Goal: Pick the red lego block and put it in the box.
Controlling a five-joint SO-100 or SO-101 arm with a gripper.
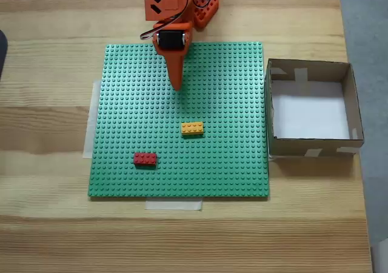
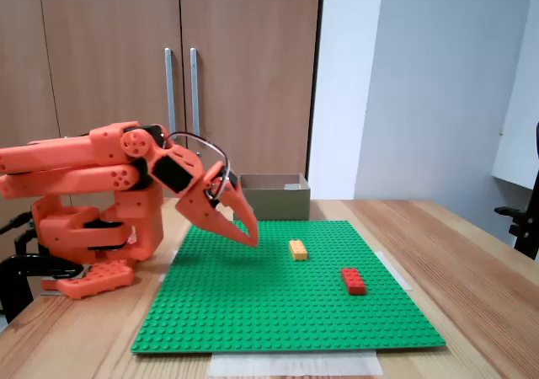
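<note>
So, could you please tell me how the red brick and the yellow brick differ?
The red brick is red; the yellow brick is yellow-orange. In a fixed view from above, the red one lies lower and further left. Both lie flat on the green baseplate, similar in size, untouched.

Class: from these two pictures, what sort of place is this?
Probably an office or lab room, not a home kitchen: a wooden table with a taped-down green baseplate, tall wooden cupboards behind, and an office-chair edge.

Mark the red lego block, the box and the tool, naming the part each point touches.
red lego block [image 1: 145, 158]: fixed view from above, studded top.
box [image 1: 309, 144]: fixed view from above, near cardboard wall.
tool [image 2: 250, 233]: fixed view from the side, fingertips over the baseplate.
</note>
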